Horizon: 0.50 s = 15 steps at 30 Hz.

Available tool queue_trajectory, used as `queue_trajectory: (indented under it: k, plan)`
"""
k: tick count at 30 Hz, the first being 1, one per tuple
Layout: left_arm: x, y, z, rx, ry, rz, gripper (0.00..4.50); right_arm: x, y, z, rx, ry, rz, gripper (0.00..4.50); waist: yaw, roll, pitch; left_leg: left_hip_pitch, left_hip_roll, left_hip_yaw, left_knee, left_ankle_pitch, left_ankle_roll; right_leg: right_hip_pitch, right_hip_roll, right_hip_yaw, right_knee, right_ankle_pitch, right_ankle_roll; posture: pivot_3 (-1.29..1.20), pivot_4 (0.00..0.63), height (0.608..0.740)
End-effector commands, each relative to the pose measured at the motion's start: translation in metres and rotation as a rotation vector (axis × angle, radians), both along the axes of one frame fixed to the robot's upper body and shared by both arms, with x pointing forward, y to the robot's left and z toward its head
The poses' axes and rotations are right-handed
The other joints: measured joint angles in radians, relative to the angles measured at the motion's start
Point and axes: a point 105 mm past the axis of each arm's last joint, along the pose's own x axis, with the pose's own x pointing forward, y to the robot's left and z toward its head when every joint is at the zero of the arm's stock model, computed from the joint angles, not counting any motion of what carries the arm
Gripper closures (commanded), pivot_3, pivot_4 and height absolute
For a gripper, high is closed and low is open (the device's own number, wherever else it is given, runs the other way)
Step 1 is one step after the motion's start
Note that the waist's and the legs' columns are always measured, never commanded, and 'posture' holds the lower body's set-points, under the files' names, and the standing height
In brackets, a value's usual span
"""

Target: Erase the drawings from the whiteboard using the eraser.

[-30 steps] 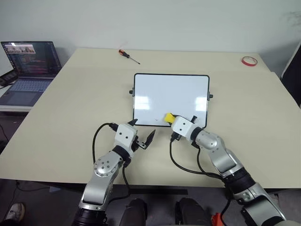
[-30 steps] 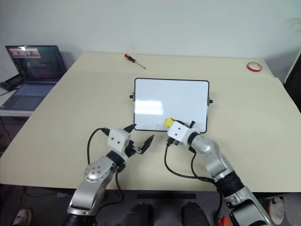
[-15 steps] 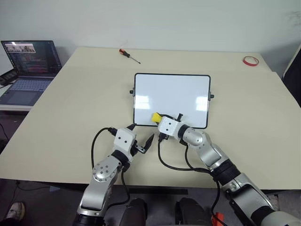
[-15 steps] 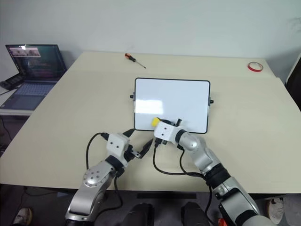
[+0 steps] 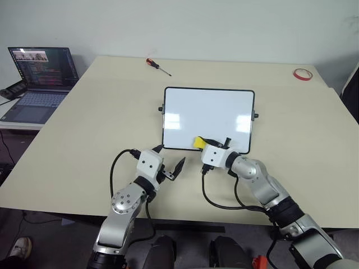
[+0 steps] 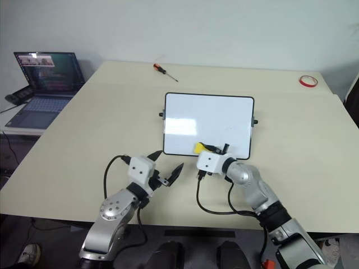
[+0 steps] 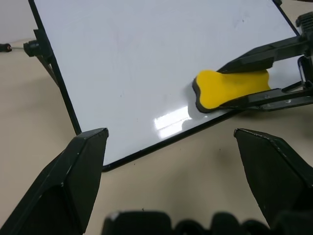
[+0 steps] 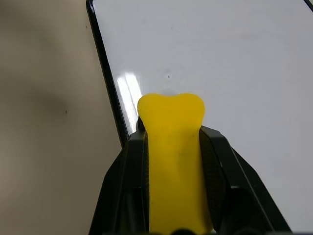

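1. A laptop stands open on a separate low surface past the table's left edge, its screen lit.
2. A screwdriver lies near the table's far edge, left of centre, well apart from everything else.
3. The left gripper hovers over bare tabletop just off the board's near left corner. Its jaws are spread wide with nothing between them. In the left wrist view its two fingers frame the board's near edge and the eraser beyond it.
4. The board stands tilted at the middle of the table, long sides running left to right, black knobs on its short sides. Its white face looks clean in the head views. No red drawings can be made out on it; the wrist views show only a faint speck or two.
5. The eraser is on the board, at its near edge and a little left of the middle of that edge. The right gripper pinches it, jaws pressed against its two sides. In the right wrist view the yellow block juts out past the fingertips over the white surface, close to the black frame.
6. A red tape ring lies at the table's far right corner.
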Motion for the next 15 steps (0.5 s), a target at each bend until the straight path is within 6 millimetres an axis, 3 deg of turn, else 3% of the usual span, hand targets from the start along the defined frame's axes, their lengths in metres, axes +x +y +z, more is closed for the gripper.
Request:
queue_trajectory:
  k: [1, 7, 9, 13, 15]
  plan:
    - [0.001, -0.009, 0.010, -0.023, -0.033, -0.043, 0.00, 0.006, -0.022, 0.004, 0.064, 0.035, -0.102, 3.40, 0.000, 0.000, 0.000, 0.000, 0.000, 0.000, 0.000, 0.000, 0.000, 0.000, 0.000, 0.000, 0.000, 0.000, 0.000, 0.00, 0.150, 0.740]
    - [0.001, -0.015, 0.015, -0.034, -0.047, -0.074, 0.00, -0.013, 0.009, 0.043, 0.438, 0.100, 0.030, 3.40, -0.008, 0.000, 0.001, -0.001, 0.001, 0.000, 0.000, 0.000, 0.000, -0.001, 0.000, 0.001, 0.000, 0.000, 0.000, 0.00, 0.150, 0.740]
    - [0.001, -0.017, 0.016, -0.037, -0.053, -0.090, 0.00, -0.021, 0.011, 0.054, 0.495, 0.104, 0.071, 3.40, -0.010, 0.000, 0.001, -0.001, 0.001, 0.000, 0.000, 0.000, 0.000, -0.001, 0.000, 0.000, 0.000, 0.000, 0.000, 0.00, 0.150, 0.740]
    - [0.002, -0.021, 0.019, 0.018, -0.072, -0.152, 0.00, -0.030, -0.012, 0.079, 0.557, 0.048, 0.017, 3.40, -0.007, 0.000, 0.001, -0.002, 0.000, -0.001, -0.001, 0.000, 0.000, -0.002, 0.000, 0.000, 0.000, 0.000, 0.000, 0.00, 0.150, 0.740]
    - [0.007, -0.024, 0.029, 0.021, -0.104, -0.203, 0.00, -0.032, -0.037, 0.084, 0.550, 0.021, -0.097, 3.40, -0.008, 0.000, 0.001, -0.002, 0.000, -0.001, -0.001, 0.000, 0.000, -0.002, 0.000, 0.000, 0.000, 0.000, 0.000, 0.00, 0.150, 0.740]
